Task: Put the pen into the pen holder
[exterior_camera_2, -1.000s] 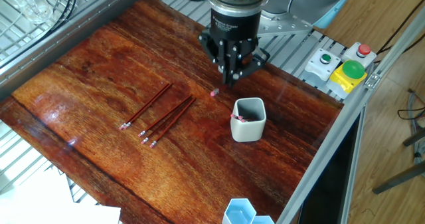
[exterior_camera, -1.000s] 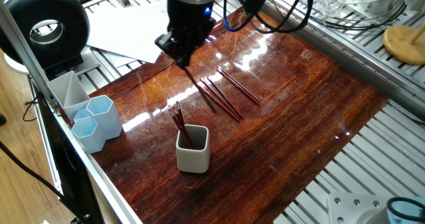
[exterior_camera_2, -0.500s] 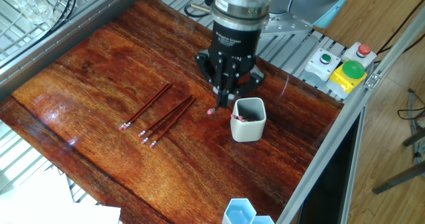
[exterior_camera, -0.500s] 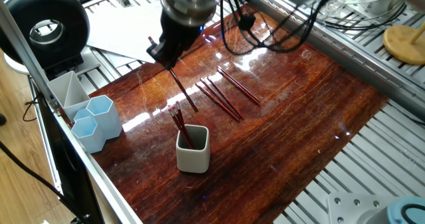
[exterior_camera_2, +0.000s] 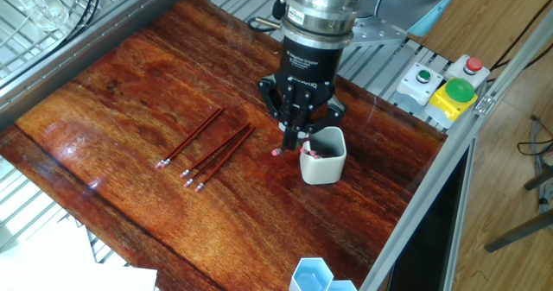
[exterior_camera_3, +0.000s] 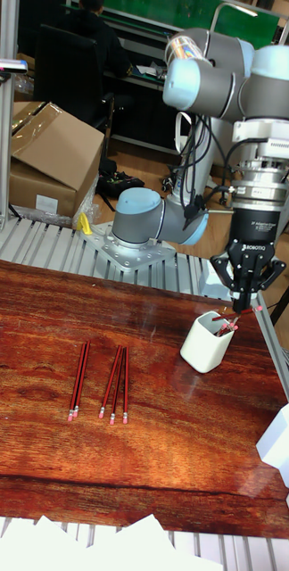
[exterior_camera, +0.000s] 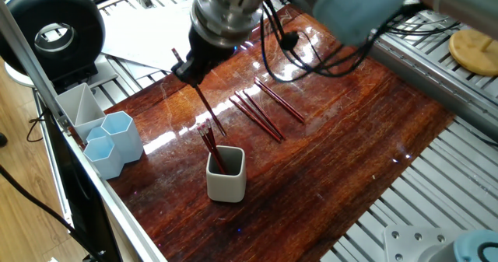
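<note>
My gripper [exterior_camera: 191, 71] is shut on a dark red pen [exterior_camera: 208, 106] that slants down from the fingers, its lower end close to the pens standing in the holder. The pen holder [exterior_camera: 226, 174] is an off-white rounded-square cup near the table's front, with a few red pens [exterior_camera: 210, 144] leaning in it. From the other side, the gripper [exterior_camera_2: 294, 140] hangs just beside the holder [exterior_camera_2: 324, 161], and the held pen's pink end [exterior_camera_2: 276, 153] shows left of the rim. In the tall view the gripper [exterior_camera_3: 238, 308] hovers over the holder's [exterior_camera_3: 205, 343] far edge.
Five loose pens [exterior_camera: 264, 110] lie on the wooden board behind the holder, also seen as pens [exterior_camera_2: 212, 148]. Pale blue hexagonal cups [exterior_camera: 115, 141] and a grey tray [exterior_camera: 78, 103] stand at the left edge. A button box [exterior_camera_2: 449, 88] sits on the rail.
The gripper has carried the pen away from the loose pens toward the holder and tilted; the pen's lower end now sits right by the holder's rim.
</note>
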`<move>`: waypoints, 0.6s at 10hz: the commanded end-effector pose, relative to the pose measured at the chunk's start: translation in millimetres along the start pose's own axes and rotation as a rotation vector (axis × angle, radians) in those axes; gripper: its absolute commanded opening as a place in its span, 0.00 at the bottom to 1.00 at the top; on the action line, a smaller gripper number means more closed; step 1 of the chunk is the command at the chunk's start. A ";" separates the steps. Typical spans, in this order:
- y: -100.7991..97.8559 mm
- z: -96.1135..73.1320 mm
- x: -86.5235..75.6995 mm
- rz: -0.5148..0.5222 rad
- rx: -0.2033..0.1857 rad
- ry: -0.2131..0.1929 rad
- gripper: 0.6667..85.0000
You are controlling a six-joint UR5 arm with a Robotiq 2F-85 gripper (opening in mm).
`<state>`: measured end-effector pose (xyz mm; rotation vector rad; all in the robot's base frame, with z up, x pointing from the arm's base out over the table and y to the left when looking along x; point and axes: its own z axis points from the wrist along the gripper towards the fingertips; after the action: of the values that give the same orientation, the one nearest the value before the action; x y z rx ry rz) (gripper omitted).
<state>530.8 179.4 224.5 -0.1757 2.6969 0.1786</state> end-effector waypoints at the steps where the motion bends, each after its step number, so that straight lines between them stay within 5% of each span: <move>1: 2.5 8.6 9.9 0.016 -0.020 -0.032 0.00; 6: -1.7 17.6 28.1 0.030 -0.013 -0.055 0.00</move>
<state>519.2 179.3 204.3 -0.1532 2.6568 0.1907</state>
